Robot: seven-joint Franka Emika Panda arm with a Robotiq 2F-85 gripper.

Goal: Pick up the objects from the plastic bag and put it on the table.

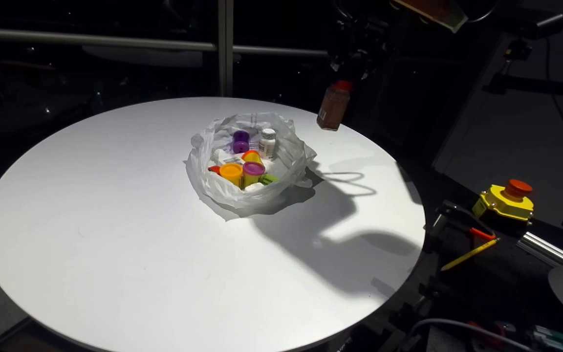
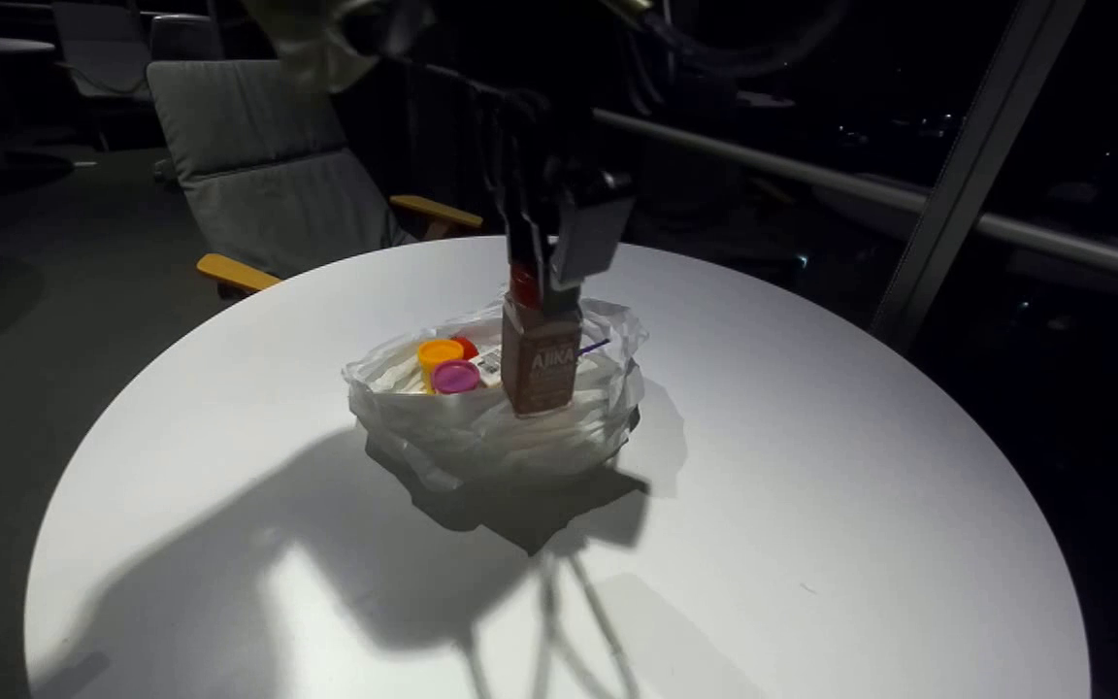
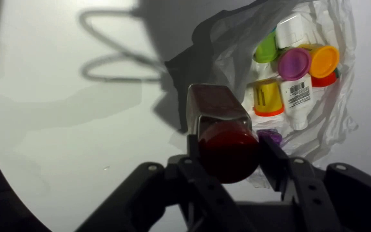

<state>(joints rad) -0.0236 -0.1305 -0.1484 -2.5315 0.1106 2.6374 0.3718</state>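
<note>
My gripper (image 3: 226, 145) is shut on the red cap of a reddish-brown spice jar (image 3: 217, 98), holding it above the white round table (image 1: 115, 254). In both exterior views the jar (image 1: 334, 107) (image 2: 542, 361) hangs in the air, slightly tilted in one of them, cap up. The open white plastic bag (image 1: 286, 190) stands on the table beside it. In the wrist view the bag holds tubs with orange (image 3: 324, 62), purple (image 3: 295, 64) and green (image 3: 267, 49) colours, a yellow tub (image 3: 268, 96), a white barcoded bottle (image 3: 298, 98) and a purple item (image 3: 271, 135).
The table's edge curves close below the jar in an exterior view. A yellow emergency stop (image 1: 505, 201) and a yellow pencil (image 1: 471, 254) lie on a dark surface beside the table. A grey chair (image 2: 258, 175) stands behind the table.
</note>
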